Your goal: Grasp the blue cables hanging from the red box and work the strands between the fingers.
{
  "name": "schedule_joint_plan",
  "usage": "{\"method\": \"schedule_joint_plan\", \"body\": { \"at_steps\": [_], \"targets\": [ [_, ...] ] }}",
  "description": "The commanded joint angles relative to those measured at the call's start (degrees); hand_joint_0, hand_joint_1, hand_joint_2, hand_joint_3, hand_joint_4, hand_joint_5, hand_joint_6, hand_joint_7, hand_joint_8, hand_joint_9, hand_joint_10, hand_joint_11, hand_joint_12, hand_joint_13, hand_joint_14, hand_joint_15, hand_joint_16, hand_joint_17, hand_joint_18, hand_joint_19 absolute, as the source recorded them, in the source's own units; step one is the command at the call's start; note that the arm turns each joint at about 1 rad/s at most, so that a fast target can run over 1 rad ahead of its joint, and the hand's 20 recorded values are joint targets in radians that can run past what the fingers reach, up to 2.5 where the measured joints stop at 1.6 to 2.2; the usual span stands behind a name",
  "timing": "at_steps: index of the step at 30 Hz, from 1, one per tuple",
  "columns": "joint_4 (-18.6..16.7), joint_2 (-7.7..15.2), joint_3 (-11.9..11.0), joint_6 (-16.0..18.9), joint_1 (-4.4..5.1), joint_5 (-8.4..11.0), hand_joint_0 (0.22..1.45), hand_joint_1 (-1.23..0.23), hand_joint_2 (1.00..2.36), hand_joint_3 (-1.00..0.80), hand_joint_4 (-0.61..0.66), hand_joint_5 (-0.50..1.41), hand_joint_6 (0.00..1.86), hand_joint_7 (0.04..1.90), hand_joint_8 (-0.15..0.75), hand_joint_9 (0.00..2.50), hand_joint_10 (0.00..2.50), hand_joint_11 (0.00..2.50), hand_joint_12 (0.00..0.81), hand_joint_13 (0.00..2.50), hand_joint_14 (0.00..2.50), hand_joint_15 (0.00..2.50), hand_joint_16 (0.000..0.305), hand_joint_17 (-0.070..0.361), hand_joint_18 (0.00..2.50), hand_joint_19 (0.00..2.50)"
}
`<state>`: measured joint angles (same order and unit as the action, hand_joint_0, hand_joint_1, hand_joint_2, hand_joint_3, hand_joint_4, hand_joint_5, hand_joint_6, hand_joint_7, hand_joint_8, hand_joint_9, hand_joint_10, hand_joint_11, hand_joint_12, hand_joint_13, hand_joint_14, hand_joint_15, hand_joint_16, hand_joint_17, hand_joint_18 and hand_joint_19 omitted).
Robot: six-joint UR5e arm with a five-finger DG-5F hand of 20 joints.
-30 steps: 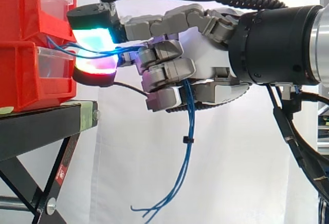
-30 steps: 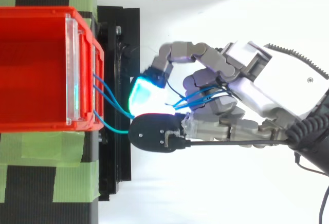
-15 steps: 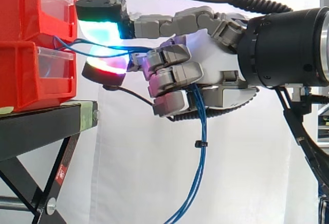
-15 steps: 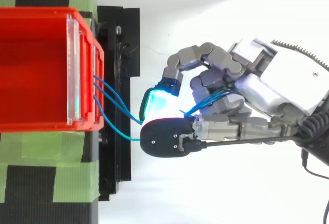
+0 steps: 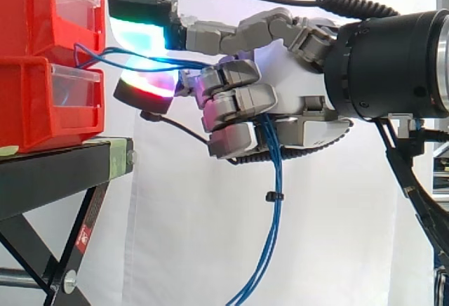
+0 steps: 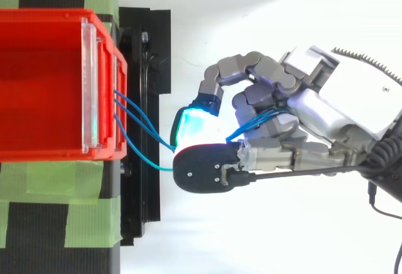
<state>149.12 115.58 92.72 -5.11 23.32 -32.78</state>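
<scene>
Black stand [image 5: 49, 176] carried the red box [image 6: 44, 85] at its right edge. The hand [image 5: 287, 81], near the box front, was closed on the blue cables [image 5: 275, 222]. These ran from the box between glowing fingertips [image 5: 140, 34], through curled fingers, and hung below the palm.

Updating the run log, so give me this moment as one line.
hand: shut on thin blue cables | cables: from red plastic bins between glowing pads, tails hanging below palm

No legible text, red sticker [image 5: 83, 236] on the stand leg [image 5: 98, 201], print unreadable
</scene>
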Motion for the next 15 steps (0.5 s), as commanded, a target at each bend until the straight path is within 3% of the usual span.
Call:
{"method": "schedule_joint_plan", "body": {
  "at_steps": [1,2,5,6,7,8,10,11,12,13,14,15],
  "targets": [
    [-0.1,0.1,-0.1,-0.1,-0.03,0.00,1.01,-0.74,1.02,-0.28,-0.06,-0.12,1.56,1.54,0.350,0.91,2.50,1.99,0.431,1.02,2.50,1.29,0.063,0.142,1.39,1.65],
    [-0.1,0.1,0.0,0.0,-0.03,0.00,1.22,-0.75,1.00,0.17,0.07,-0.06,1.63,1.56,0.350,0.91,2.50,1.99,0.431,1.02,2.50,1.29,0.063,0.142,1.39,1.65],
    [-0.1,0.0,0.0,-0.1,-0.12,0.00,1.31,-0.70,1.03,0.16,0.07,0.09,1.52,1.60,0.350,0.91,2.50,1.99,0.431,1.02,2.50,1.29,0.063,0.142,1.39,1.65],
    [-0.1,0.0,0.0,-0.1,-0.12,0.00,1.23,-0.72,1.15,0.08,0.13,0.10,1.50,1.59,0.350,0.91,2.50,1.99,0.431,1.02,2.50,1.29,0.063,0.142,1.39,1.65],
    [-0.1,0.0,-0.2,-0.1,-0.21,0.00,0.75,-0.73,1.72,-0.35,0.42,0.07,1.34,1.52,0.350,0.91,2.50,1.99,0.431,1.02,2.50,1.29,0.063,0.142,1.39,1.65],
    [0.0,0.0,-0.3,-0.2,-0.21,0.00,0.78,-0.65,1.01,-0.35,0.34,0.04,1.27,1.47,0.350,0.91,2.50,1.99,0.431,1.02,2.50,1.29,0.063,0.142,1.39,1.65],
    [-0.1,0.0,-0.3,-0.2,-0.30,0.00,0.78,-0.62,1.01,-0.59,0.30,0.05,1.22,1.56,0.350,0.91,2.50,1.99,0.431,1.02,2.50,1.29,0.063,0.142,1.39,1.65],
    [-0.1,0.0,-0.3,-0.2,-0.30,0.00,0.90,-0.68,1.02,-0.34,0.15,0.00,1.40,1.51,0.350,0.91,2.50,1.99,0.431,1.02,2.50,1.29,0.063,0.142,1.39,1.65],
    [-0.1,0.1,-0.4,-0.2,-0.30,0.00,0.92,-0.69,1.02,-0.22,0.04,-0.06,1.51,1.41,0.350,0.91,2.50,1.99,0.431,1.02,2.50,1.29,0.063,0.142,1.39,1.65],
    [-0.1,0.0,-0.3,-0.2,-0.30,0.00,1.10,-0.76,1.00,0.19,0.03,-0.14,1.58,1.40,0.350,0.91,2.50,1.99,0.431,1.02,2.50,1.29,0.063,0.142,1.39,1.65],
    [-0.1,0.0,-0.3,-0.2,-0.30,0.00,1.23,-0.69,1.00,0.29,0.05,-0.07,1.56,1.39,0.350,0.91,2.50,1.99,0.431,1.02,2.50,1.29,0.063,0.142,1.39,1.65],
    [-0.1,0.1,-0.3,-0.2,-0.38,0.00,1.28,-0.67,1.00,0.28,0.05,0.01,1.53,1.39,0.350,0.91,2.50,1.99,0.431,1.02,2.50,1.29,0.063,0.142,1.39,1.65]
  ]
}}
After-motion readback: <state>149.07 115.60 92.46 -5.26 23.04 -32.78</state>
